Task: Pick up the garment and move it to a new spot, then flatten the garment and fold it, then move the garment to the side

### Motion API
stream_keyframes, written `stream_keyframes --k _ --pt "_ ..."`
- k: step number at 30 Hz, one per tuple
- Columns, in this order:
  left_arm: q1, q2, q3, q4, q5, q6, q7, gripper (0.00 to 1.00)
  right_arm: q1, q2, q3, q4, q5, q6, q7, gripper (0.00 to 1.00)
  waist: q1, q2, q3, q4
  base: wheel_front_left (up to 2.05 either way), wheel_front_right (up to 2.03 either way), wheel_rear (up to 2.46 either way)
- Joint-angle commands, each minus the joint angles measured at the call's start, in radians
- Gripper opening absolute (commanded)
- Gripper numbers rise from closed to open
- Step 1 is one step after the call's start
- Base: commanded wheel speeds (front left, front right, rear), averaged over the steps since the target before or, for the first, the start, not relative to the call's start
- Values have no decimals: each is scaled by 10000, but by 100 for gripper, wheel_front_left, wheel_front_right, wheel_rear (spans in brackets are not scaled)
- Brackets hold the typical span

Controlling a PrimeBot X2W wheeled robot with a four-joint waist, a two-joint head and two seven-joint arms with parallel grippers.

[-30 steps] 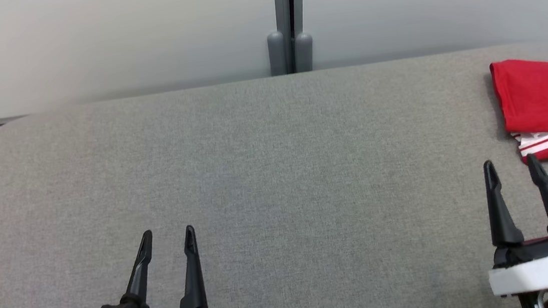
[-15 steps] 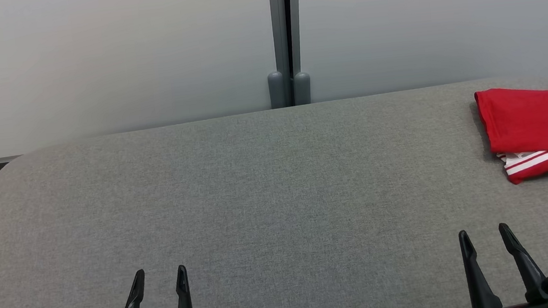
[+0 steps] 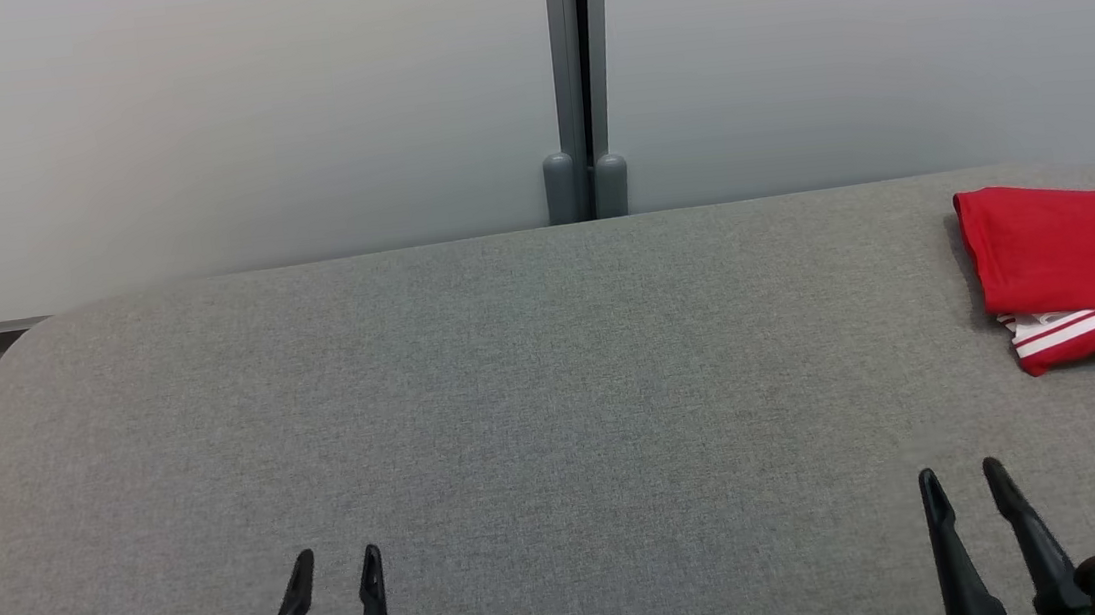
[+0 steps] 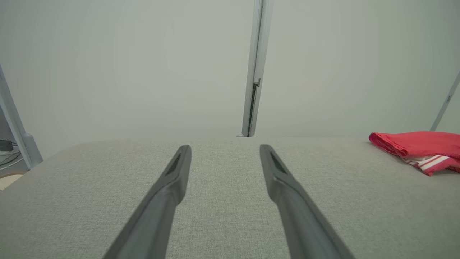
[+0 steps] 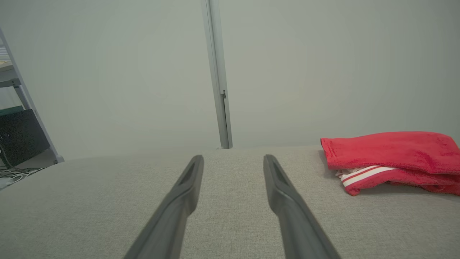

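Garment (image 3: 1076, 262) in hand yet, or are your claws free?

Me: Free. My left claw (image 3: 336, 557) hangs low over the grey padded table (image 3: 536, 399) with its two dark fingers spread and nothing between them. My right claw (image 3: 960, 472) is the same, wide apart and empty, near my edge of the table. Neither touches cloth.

Operator: And beyond the claws?

Me: Bare grey cover ahead of both. Further out on my right, near the far edge, lies the garment. It is red with white stripes (image 3: 1062, 330) peeking out of its near corner, and the head view cuts off its right part. It is well apart from my left claw and nearer my right one, though not beside it. Behind the table stands a pale wall with a grey post (image 3: 578, 83).

Operator: What state is it in?

Me: It looks folded into a flat stack and set off to the side, so I judge the job is about finished.

Operator: If you had to lift it again?

Me: It reads as soft, light and limp, a slightly fuzzy knit from my right wrist's angle. It isn't fragile, but the layers would slide and sag open. I'd pinch the thick rolled edge that faces the table's middle, catching every layer. Ideally I'd use both claws spaced along that edge. The striped corner alone would just peel away.
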Motion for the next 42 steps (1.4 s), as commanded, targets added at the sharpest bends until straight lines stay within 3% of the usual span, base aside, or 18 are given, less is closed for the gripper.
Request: stream_keyframes --k 1,4,26,42 --pt "25 -11 -12 89 -15 -3 2 0 19 13 21 94 13 0 15 0 0 0 -1 0 0 0 0" --pt "100 -27 -37 315 -132 -7 13 0 92 45 52 320 112 0 45 0 0 0 2 0 0 0 0" --pt "-817 240 421 883 -4405 -513 802 0 -715 -182 -190 713 4423 -1 856 0 0 0 116 20 0 0 0" --pt "-1350 337 756 1201 -6830 -820 1316 0 -1184 -259 -407 946 6865 -1 1387 0 0 0 199 35 0 0 0"
